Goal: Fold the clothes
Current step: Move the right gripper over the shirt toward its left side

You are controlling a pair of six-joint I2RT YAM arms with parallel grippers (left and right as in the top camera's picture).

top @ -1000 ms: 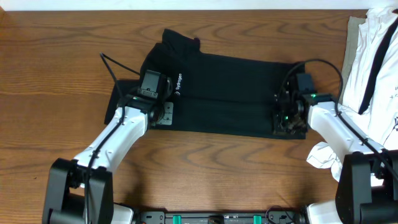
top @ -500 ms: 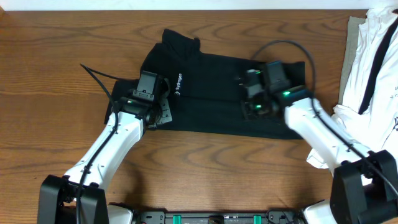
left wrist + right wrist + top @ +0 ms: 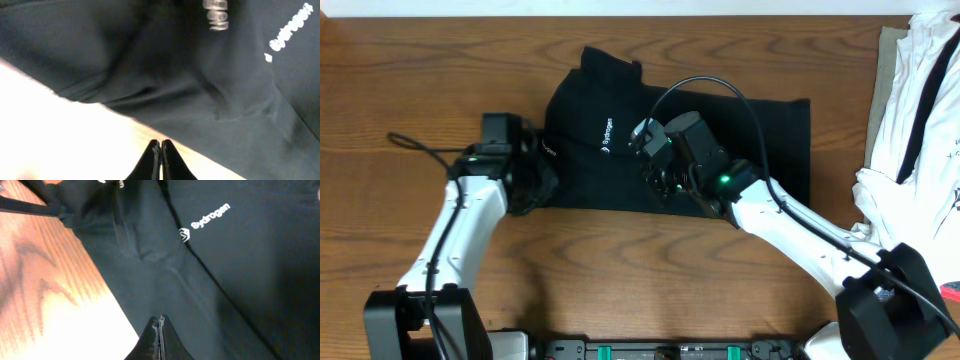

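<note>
Swung leftward, my right arm point(image 3: 790, 225) now stretches over the clothes' point(image 3: 760, 140) middle — right hand point(image 3: 159, 326) pressed together; left arm point(image 3: 460, 225) angles outward, left hand point(image 3: 161, 149) together too, at their left edge.

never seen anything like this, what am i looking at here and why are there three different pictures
These are two white robot arms at a wooden table, there to fold clothes. The wide picture comes from a fixed camera above the table: the left arm and the right arm reach in from the bottom edge. The other two pictures come from a small camera on each wrist, looking past that arm's own tool. On the table lies a black garment with small white lettering, spread mostly flat. A pile of white garments sits at the right edge. The left tool and the right tool are both shut, fingers pressed together, with no cloth visible between them, so nothing seems held.
</note>
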